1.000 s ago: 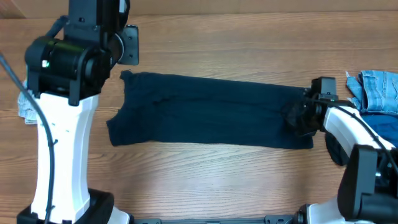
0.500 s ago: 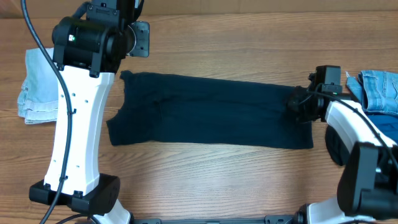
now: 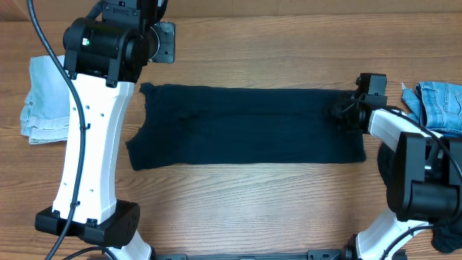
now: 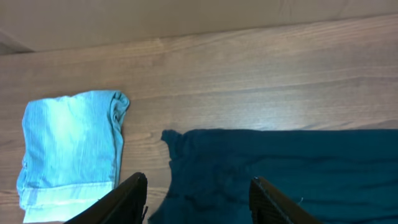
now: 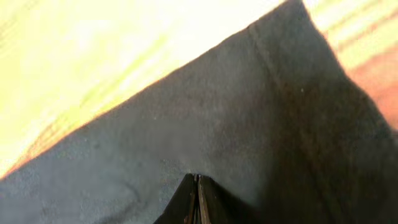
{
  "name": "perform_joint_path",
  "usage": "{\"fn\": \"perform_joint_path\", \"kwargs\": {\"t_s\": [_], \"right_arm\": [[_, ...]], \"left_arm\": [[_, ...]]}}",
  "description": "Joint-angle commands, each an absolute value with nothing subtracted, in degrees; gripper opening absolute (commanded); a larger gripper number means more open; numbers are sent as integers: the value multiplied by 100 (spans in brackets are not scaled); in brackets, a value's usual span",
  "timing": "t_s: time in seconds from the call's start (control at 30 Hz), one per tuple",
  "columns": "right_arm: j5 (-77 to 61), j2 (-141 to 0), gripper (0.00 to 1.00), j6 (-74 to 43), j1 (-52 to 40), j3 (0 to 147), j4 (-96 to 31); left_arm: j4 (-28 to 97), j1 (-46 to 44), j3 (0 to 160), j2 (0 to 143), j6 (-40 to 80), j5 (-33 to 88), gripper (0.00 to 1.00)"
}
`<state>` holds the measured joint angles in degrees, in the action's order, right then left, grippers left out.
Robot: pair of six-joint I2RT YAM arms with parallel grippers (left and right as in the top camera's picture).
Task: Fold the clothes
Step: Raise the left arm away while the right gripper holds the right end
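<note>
Navy garment point(image 3: 245, 126) lies flat and long across the middle of the bench point(image 3: 274, 209). Its left end is notched and a little wider, and its right end is cut square. My right fingers point(image 3: 343, 114) sit on it near its upper right corner. The right arm point(image 3: 395, 131) reaches in low from the lower right of the frame, wrist bent toward the cloth. The right wrist view gives me what overhead cannot: the two tips pressed tight together with dark weave pinched at them and faint creases around them.

My left arm point(image 3: 90, 144) stands tall from its base at lower left, its head tipped over the upper left of the frame, just beyond the garment's far left corner. The left fingers point(image 4: 132, 198) show only in the left wrist view, at the bottom edge. They stand apart and hold nothing, with the garment's left end below them.

That same view shows a folded light-blue denim piece point(image 4: 68, 146) to the left of the navy cloth, not touching it. Overhead, a second denim piece point(image 3: 440, 105) lies rumpled at the right edge.
</note>
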<state>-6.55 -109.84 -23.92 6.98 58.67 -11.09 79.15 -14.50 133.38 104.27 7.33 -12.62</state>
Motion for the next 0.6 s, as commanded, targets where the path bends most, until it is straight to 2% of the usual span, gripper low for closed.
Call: {"fn": "perform_joint_path", "kwargs": {"t_s": [0.0,0.17,0.2,0.27,0.33,0.47,0.57], "right_arm": [[-213,-11467,4,-2423,705,5837,-891],[-344,-11500,4,-2331,703,6145,-871],[-705,-11498,8,-2174,703,6276,-1007],[-1334,-11375,26,-2056,705,6652,-1492],[-1535,-11041,38,-2056,716,7011,-2132],[-1531,-10079,69,-2056,786,7376,-3199],[-1535,-9354,82,-2056,1070,7380,-3863]], "left_arm": [[7723,-1417,13323,10488,794,-1216,58],[7620,-1417,13323,10488,819,-1216,59],[7620,-1417,13323,10488,819,-1219,59],[7618,-1415,13323,10488,814,-1288,64],[7649,-1415,13325,10444,819,-1601,63],[7776,-1415,13325,9972,989,-1802,62],[8023,-1406,13325,9351,1393,-2211,73]]}}
